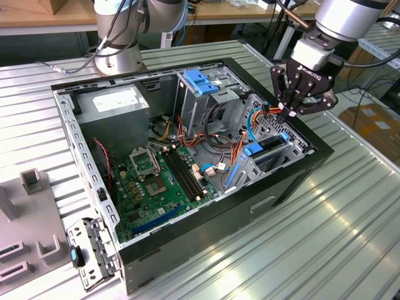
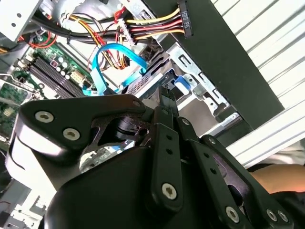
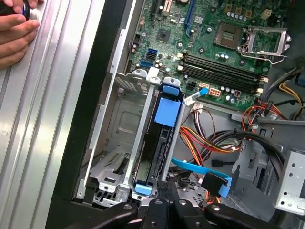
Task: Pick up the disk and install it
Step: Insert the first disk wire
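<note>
— Where's your black pincer (image 1: 289, 115)?
— You've got it hanging above the grey metal drive cage (image 1: 244, 169), at the open black computer case's (image 1: 206, 244) end on the exterior view's right. The blue-tabbed disk (image 1: 253, 150) sits slotted there.

person's hand (image 3: 15, 29): cut by frame corner | disk (image 3: 159, 143): largely hidden inside cage (image 3: 119, 119)

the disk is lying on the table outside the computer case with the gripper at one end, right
No: the first wrist view shows the disk in the drive bay inside the computer case, not out on the table. The gripper is at one end.
</note>
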{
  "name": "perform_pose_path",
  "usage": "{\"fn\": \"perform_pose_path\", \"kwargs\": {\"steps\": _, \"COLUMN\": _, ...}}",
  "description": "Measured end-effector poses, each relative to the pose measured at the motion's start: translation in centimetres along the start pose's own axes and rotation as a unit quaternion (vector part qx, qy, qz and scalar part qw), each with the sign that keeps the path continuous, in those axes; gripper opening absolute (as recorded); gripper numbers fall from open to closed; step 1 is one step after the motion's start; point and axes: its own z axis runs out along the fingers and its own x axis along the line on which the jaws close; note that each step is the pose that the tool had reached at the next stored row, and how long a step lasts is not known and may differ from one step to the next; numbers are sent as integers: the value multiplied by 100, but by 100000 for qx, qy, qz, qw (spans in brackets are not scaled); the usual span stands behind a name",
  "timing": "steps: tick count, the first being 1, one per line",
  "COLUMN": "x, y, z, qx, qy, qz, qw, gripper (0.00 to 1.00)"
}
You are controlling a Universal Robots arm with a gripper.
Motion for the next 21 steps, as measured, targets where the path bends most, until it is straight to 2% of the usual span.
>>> {"fn": "perform_pose_path", "kwargs": {"steps": 1, "x": 3, "y": -10, "z": 0, "qx": -7, "qy": 4, "qz": -1898, "qw": 99982, "gripper": 11}}
{"fn": "perform_pose_path", "kwargs": {"steps": 5, "x": 8, "y": -44, "z": 0, "qx": -7, "qy": 11, "qz": -4035, "qw": 99919, "gripper": 11}}
{"fn": "perform_pose_path", "kwargs": {"steps": 9, "x": 2, "y": -88, "z": 0, "qx": -6, "qy": 19, "qz": -4755, "qw": 99887, "gripper": 11}}
{"fn": "perform_pose_path", "kwargs": {"steps": 14, "x": 20, "y": -187, "z": -1, "qx": -3, "qy": 25, "qz": -5770, "qw": 99833, "gripper": 11}}
{"fn": "perform_pose_path", "kwargs": {"steps": 15, "x": 23, "y": -222, "z": -1, "qx": -1, "qy": 29, "qz": -6084, "qw": 99815, "gripper": 11}}
{"fn": "perform_pose_path", "kwargs": {"steps": 18, "x": 10, "y": -252, "z": -1, "qx": 4, "qy": 21, "qz": -6705, "qw": 99775, "gripper": 11}}
{"fn": "perform_pose_path", "kwargs": {"steps": 19, "x": 7, "y": -253, "z": -1, "qx": 3, "qy": 29, "qz": -7171, "qw": 99743, "gripper": 11}}
{"fn": "perform_pose_path", "kwargs": {"steps": 21, "x": 1, "y": -255, "z": -1, "qx": 9, "qy": 40, "qz": -9192, "qw": 99577, "gripper": 11}}
